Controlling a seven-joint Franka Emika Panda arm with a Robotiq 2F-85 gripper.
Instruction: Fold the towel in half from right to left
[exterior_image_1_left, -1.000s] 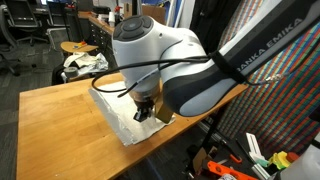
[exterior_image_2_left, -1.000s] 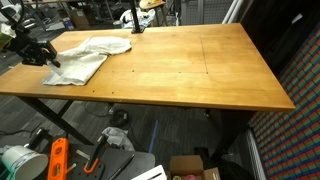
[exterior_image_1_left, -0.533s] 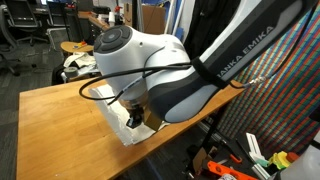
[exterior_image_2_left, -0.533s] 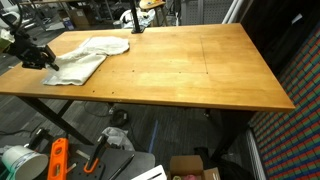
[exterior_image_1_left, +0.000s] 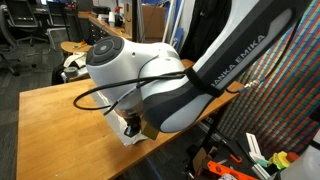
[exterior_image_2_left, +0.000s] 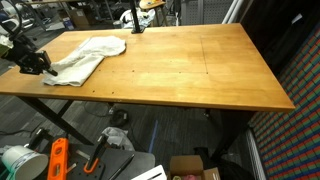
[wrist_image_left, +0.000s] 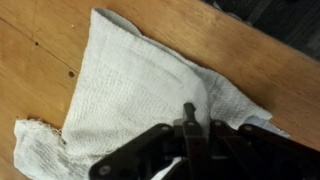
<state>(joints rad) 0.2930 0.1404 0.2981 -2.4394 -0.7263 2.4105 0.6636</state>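
The towel is a pale grey-white cloth lying crumpled on the wooden table near its left end. One corner is drawn out towards my gripper, which hangs at the table's left edge. In the wrist view the gripper is shut, pinching a raised ridge of the towel, and the cloth fans out from the fingers across the wood. In an exterior view the arm's bulk hides nearly all of the towel; only a white strip shows under the wrist.
The long stretch of table to the right of the towel is bare wood. A white-and-dark fabric bundle sits on a chair behind the table. Orange tools and a bucket lie on a dark side table below the table's front edge.
My gripper has moved left towards the table's edge, still shut, dragging the pinched part of the towel with it. The cloth's right end has drawn in a little to the left.
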